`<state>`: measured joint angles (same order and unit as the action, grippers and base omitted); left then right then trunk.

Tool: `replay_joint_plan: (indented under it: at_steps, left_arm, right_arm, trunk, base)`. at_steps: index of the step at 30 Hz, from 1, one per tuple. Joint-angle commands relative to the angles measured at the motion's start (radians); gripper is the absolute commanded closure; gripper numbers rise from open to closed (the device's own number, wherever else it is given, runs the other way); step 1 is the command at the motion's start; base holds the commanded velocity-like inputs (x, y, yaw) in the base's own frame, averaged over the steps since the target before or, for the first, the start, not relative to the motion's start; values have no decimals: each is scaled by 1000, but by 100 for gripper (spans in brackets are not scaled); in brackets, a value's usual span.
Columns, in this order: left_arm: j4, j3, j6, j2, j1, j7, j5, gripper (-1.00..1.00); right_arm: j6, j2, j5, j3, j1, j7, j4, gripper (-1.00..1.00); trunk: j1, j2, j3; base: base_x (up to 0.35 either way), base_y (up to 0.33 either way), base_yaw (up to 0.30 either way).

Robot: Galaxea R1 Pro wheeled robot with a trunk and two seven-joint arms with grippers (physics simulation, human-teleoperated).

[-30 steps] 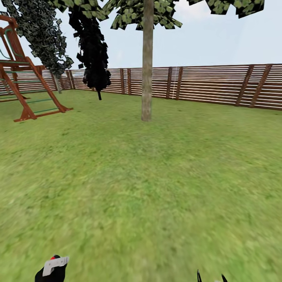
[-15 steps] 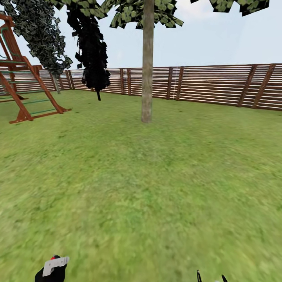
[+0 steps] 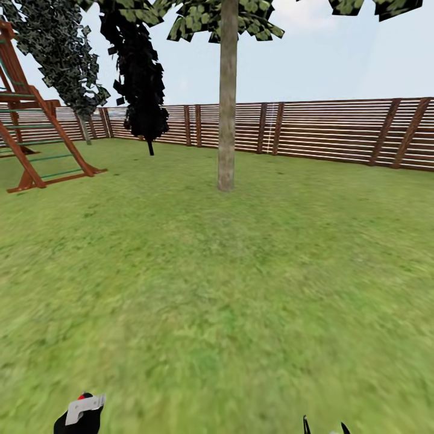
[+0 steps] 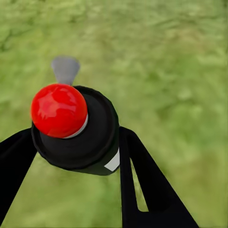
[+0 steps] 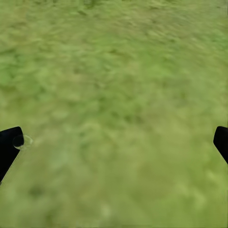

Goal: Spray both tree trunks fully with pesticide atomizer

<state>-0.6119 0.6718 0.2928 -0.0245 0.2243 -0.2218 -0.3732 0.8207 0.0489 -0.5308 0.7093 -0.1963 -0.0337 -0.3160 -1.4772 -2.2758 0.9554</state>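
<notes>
Out on the lawn [image 3: 229,289], the left gripper [image 4: 71,156] is clamped round the pesticide atomizer [image 4: 76,126], red-capped here, and the right gripper [image 5: 114,142] hangs spread and empty. Dead ahead, well apart, stands a tree trunk [image 3: 227,102]. Pickup done; next, close in and aim.

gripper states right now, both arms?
Left gripper: shut on the pesticide atomizer, black with a red top.
Right gripper: open, empty, over grass.
</notes>
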Motion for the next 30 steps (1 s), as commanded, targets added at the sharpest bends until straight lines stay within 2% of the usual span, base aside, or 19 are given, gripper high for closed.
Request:
replay_joint_plan:
  at_steps: [1, 30]
  left_arm:
    - [0, 0, 0, 0, 0, -1, 0, 100]
    - [-2, 0, 1, 0, 0, -1, 0, 100]
  right_arm:
    - [0, 0, 0, 0, 0, 0, 0, -100]
    - [0, -1, 0, 0, 0, 0, 0, -100]
  trunk:
    - [0, 0, 0]
    - [0, 0, 0]
  base:
    - [340, 0, 0]
    - [340, 0, 0]
